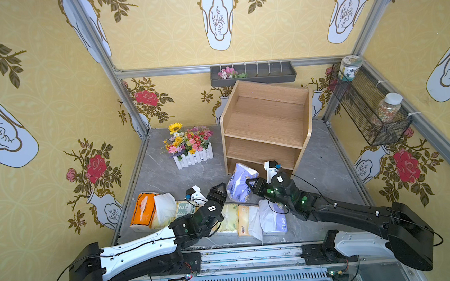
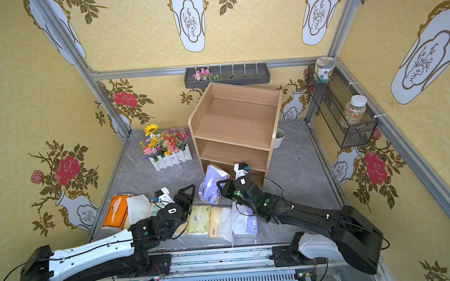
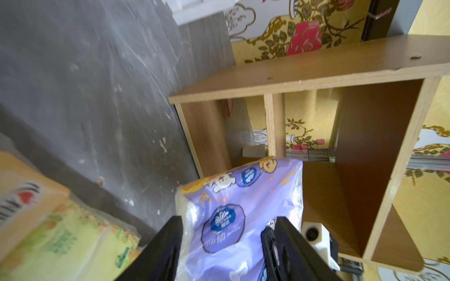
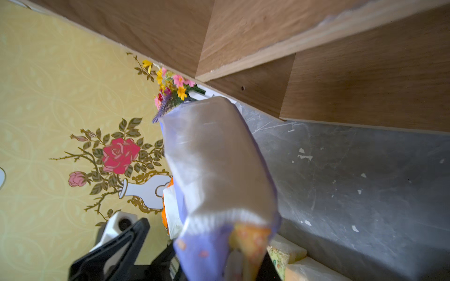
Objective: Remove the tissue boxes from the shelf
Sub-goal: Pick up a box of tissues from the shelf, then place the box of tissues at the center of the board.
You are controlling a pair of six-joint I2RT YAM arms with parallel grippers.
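Note:
A lavender-white tissue box [image 1: 238, 183] [image 2: 212, 184] hangs tilted just in front of the shelf's lowest tier. My right gripper [image 1: 249, 183] [image 4: 231, 262] is shut on its near end. My left gripper [image 1: 223, 190] [image 3: 227, 223] is open, and its fingers flank the same pack [image 3: 233, 219] loosely from the other side. The light-wood shelf [image 1: 265, 122] [image 2: 233, 124] shows bare upper tiers. Several other tissue boxes lie in a row along the table's front, from an orange one [image 1: 144, 210] past a pale yellow one [image 1: 228, 217] to another lavender-white one [image 1: 273, 218].
A white fence planter of flowers [image 1: 192, 153] stands left of the shelf. A small potted plant [image 2: 279, 136] sits behind the shelf's right side. On the walls hang a dark grey tray [image 1: 253, 73] and a black wire basket [image 1: 369, 105] holding jars.

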